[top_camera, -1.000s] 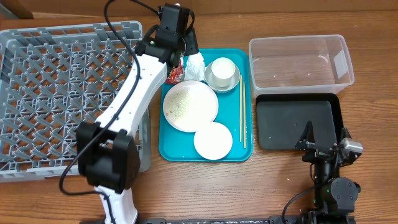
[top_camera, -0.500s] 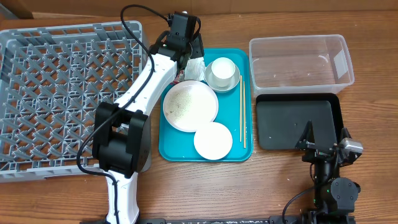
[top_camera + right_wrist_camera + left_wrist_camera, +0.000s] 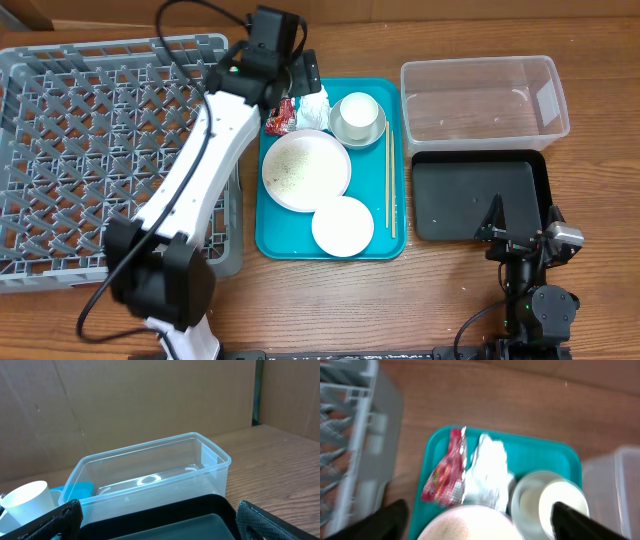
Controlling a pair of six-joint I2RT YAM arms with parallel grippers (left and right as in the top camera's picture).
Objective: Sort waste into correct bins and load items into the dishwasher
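Note:
My left gripper (image 3: 298,75) hangs open above the far left corner of the teal tray, with nothing between its fingers (image 3: 385,520). Below it lie the red wrapper (image 3: 447,467) and the white tissue (image 3: 485,472), side by side. A large plate (image 3: 306,168) speckled with rice grains sits mid-tray, with a smaller plate (image 3: 342,226) in front of it. A cup (image 3: 360,108) stands inside a bowl (image 3: 378,128). The grey dish rack (image 3: 100,150) holds nothing. My right gripper (image 3: 157,506) is open at the near edge of the black tray (image 3: 480,195), behind which stands the clear tub (image 3: 485,100).
Wooden chopsticks (image 3: 390,180) lie along the right side of the teal tray (image 3: 272,240). The rack's wall stands close to the tray's left edge. Bare wooden table (image 3: 400,310) runs along the front. Cardboard walls back the scene in the right wrist view.
The left jaws have opened much wider. The left arm rose a little over the wrapper and tissue. Wrapper and tissue lie where they were. The right arm is still.

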